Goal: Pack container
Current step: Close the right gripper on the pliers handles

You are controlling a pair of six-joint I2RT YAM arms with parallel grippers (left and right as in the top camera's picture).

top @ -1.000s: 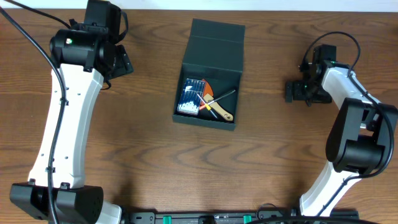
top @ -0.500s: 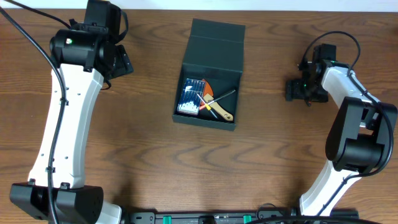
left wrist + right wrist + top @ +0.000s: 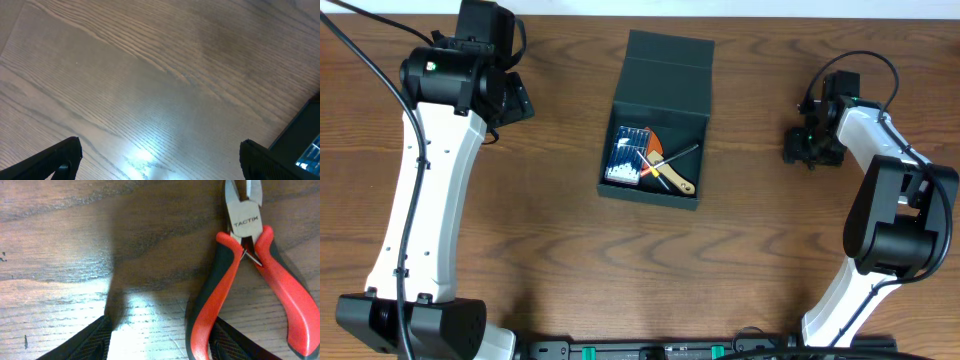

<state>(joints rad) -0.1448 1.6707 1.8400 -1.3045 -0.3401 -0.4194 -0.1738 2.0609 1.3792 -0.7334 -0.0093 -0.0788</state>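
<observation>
The container (image 3: 661, 72) is a dark box lying open mid-table, flap lid folded back. Inside lie a blue case of silver bits (image 3: 626, 156) and small hand tools (image 3: 670, 168). The container's corner shows at the right edge of the left wrist view (image 3: 306, 136). My left gripper (image 3: 515, 100) is open and empty over bare wood (image 3: 160, 148), left of the container. My right gripper (image 3: 802, 147) is open, low over the table right of the container. Red-and-black pliers (image 3: 247, 255) lie there, and one handle lies between my right fingers (image 3: 161, 330), against the right one.
The wooden table (image 3: 570, 240) runs to a pale back edge (image 3: 740, 8). Black cables (image 3: 865, 62) loop by the right arm. Both arm bases stand at the front corners (image 3: 410, 325).
My right gripper has closed partway over the pliers. The left arm and the container have not moved.
</observation>
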